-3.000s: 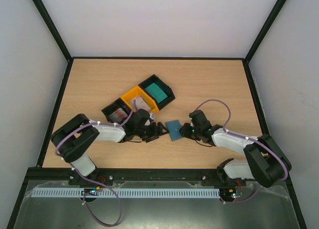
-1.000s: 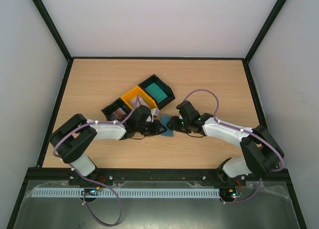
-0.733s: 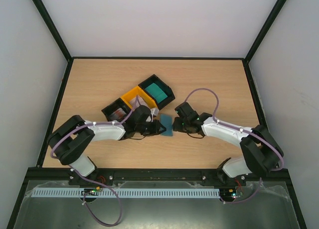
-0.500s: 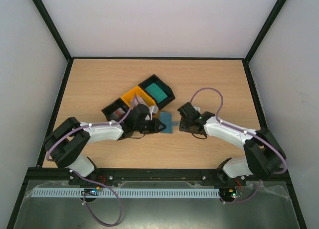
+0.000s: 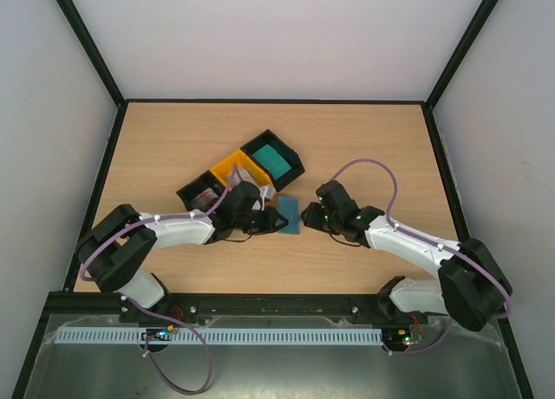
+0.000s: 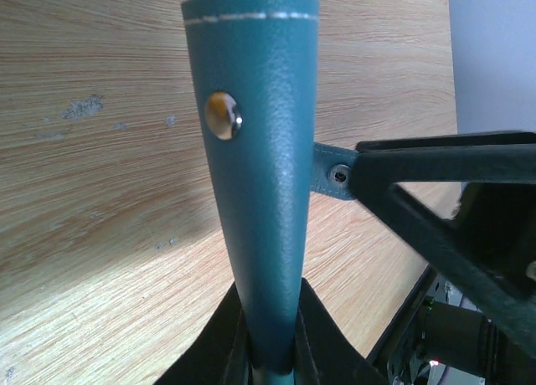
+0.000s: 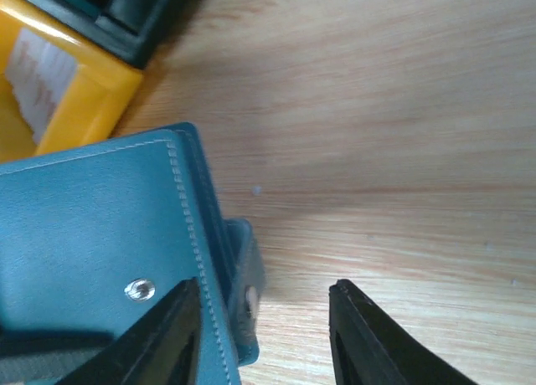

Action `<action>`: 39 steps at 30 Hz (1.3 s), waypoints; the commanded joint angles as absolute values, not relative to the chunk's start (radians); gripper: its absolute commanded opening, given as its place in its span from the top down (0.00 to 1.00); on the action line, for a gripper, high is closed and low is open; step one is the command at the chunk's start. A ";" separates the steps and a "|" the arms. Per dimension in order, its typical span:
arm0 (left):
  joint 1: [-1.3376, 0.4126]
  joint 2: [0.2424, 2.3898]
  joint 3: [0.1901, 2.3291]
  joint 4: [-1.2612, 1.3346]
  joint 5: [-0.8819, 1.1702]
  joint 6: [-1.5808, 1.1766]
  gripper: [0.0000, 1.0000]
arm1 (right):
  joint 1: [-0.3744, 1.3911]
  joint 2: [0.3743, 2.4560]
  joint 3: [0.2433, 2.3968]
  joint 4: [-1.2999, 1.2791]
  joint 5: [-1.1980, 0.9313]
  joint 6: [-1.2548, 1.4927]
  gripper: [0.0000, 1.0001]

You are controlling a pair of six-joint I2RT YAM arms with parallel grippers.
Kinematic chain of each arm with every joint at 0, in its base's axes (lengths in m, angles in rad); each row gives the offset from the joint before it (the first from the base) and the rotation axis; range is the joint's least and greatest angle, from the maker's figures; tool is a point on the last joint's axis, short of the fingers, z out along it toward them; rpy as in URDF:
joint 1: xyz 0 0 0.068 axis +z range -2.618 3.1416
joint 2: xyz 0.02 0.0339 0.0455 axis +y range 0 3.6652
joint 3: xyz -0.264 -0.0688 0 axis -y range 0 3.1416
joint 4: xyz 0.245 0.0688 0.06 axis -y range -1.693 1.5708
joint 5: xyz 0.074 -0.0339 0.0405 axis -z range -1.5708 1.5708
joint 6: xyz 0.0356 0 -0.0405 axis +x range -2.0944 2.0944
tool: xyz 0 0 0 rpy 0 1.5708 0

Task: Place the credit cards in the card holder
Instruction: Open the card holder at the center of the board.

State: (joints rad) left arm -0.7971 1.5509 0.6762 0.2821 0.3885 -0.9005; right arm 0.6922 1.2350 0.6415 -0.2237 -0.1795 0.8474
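My left gripper (image 6: 268,351) is shut on the slate-blue card holder (image 6: 255,192), which it holds edge-on just above the table, also the card holder (image 5: 289,215) in the top view. The holder's snap tab (image 7: 247,293) sticks out toward my right gripper (image 7: 264,318). That gripper is open, its jaws standing on either side of the tab and not touching it. A white credit card (image 7: 38,67) with red print lies in the yellow tray (image 7: 84,100). More cards (image 5: 205,199) sit in the near black tray.
Three joined trays stand behind the left gripper: a black tray (image 5: 279,147) with a teal card stack (image 5: 273,160), the yellow tray (image 5: 227,167), and another black tray (image 5: 189,193). Bare wooden table (image 5: 364,147) stretches to the right and back.
My right gripper has drawn back slightly to the right of the card holder and its jaws have widened a little. The left gripper keeps the holder still.
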 commanded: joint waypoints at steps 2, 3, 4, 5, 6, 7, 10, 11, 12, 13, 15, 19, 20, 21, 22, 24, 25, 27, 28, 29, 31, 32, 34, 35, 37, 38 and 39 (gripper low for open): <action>-0.791 1.533 0.704 0.296 0.411 -0.899 0.97 | 0.692 1.283 0.606 -0.150 -0.161 0.897 0.68; -0.791 1.532 0.703 0.296 0.412 -0.899 0.98 | 0.693 1.291 0.606 -0.149 -0.155 0.891 0.70; -0.791 1.533 0.701 0.296 0.413 -0.899 0.97 | 0.692 1.299 0.606 -0.145 -0.151 0.886 0.71; -0.791 1.532 0.701 0.296 0.414 -0.900 0.98 | 0.693 1.307 0.607 -0.139 -0.149 0.882 0.72; -0.791 1.534 0.701 0.296 0.415 -0.900 0.98 | 0.693 1.316 0.607 -0.131 -0.153 0.877 0.72; -0.791 1.534 0.700 0.295 0.417 -0.901 0.97 | 0.693 1.323 0.606 -0.120 -0.159 0.874 0.72; -0.792 1.535 0.699 0.296 0.420 -0.906 0.98 | 0.693 1.350 0.605 -0.084 -0.181 0.870 0.74; -0.791 1.534 0.699 0.296 0.423 -0.908 0.97 | 0.692 1.360 0.604 -0.072 -0.192 0.871 0.75; -0.791 1.534 0.699 0.296 0.421 -0.908 0.98 | 0.693 1.367 0.601 -0.059 -0.203 0.871 0.76; -0.791 1.534 0.699 0.296 0.421 -0.910 0.97 | 0.693 1.373 0.598 -0.039 -0.216 0.872 0.76; -0.792 1.534 0.699 0.296 0.422 -0.913 0.98 | 0.693 1.380 0.585 -0.010 -0.239 0.879 0.82; -0.792 1.524 0.697 0.281 0.402 -0.910 0.93 | 0.693 1.363 0.575 -0.024 -0.228 0.886 0.98; -0.793 1.520 0.696 0.261 0.385 -0.909 0.87 | 0.693 1.350 0.580 -0.047 -0.214 0.883 0.98; -0.793 1.517 0.696 0.237 0.363 -0.906 0.81 | 0.693 1.337 0.588 -0.074 -0.197 0.878 0.98; -0.793 1.517 0.696 0.213 0.344 -0.901 0.70 | 0.693 1.325 0.595 -0.104 -0.187 0.874 0.98; -0.793 1.519 0.688 0.179 0.320 -0.894 0.57 | 0.693 1.313 0.622 -0.194 -0.168 0.865 0.98; -0.793 1.520 0.682 0.173 0.318 -0.892 0.50 | 0.693 1.318 0.644 -0.245 -0.172 0.849 0.98; -0.793 1.519 0.670 0.166 0.314 -0.891 0.36 | 0.693 1.338 0.679 -0.335 -0.186 0.816 0.98; -0.793 1.518 0.665 0.159 0.308 -0.891 0.29 | 0.693 1.340 0.687 -0.360 -0.192 0.806 0.98; -0.793 1.517 0.661 0.151 0.303 -0.889 0.24 | 0.693 1.335 0.688 -0.376 -0.199 0.803 0.98; -0.793 1.510 0.658 0.140 0.295 -0.883 0.16 | 0.693 1.308 0.689 -0.386 -0.219 0.809 0.98; -0.793 1.505 0.657 0.139 0.292 -0.881 0.14 | 0.693 1.296 0.693 -0.391 -0.231 0.814 0.98; -0.792 1.495 0.661 0.131 0.290 -0.882 0.09 | 0.693 1.278 0.707 -0.398 -0.266 0.822 0.98; -0.793 1.494 0.672 0.116 0.291 -0.881 0.07 | 0.693 1.272 0.722 -0.399 -0.285 0.823 0.98; -0.793 1.500 0.708 0.074 0.300 -0.869 0.01 | 0.693 1.263 0.751 -0.400 -0.319 0.820 0.98; -0.793 1.504 0.722 0.057 0.304 -0.862 0.00 | 0.693 1.262 0.765 -0.399 -0.326 0.818 0.98; -0.793 1.508 0.736 0.043 0.307 -0.856 0.00 | 0.693 1.261 0.775 -0.399 -0.331 0.816 0.98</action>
State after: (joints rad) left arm -0.7971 1.5166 0.6758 0.1246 0.3054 -0.8841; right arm 0.6922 1.2957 0.7033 -0.3676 -0.2779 0.8303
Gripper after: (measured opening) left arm 0.988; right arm 0.023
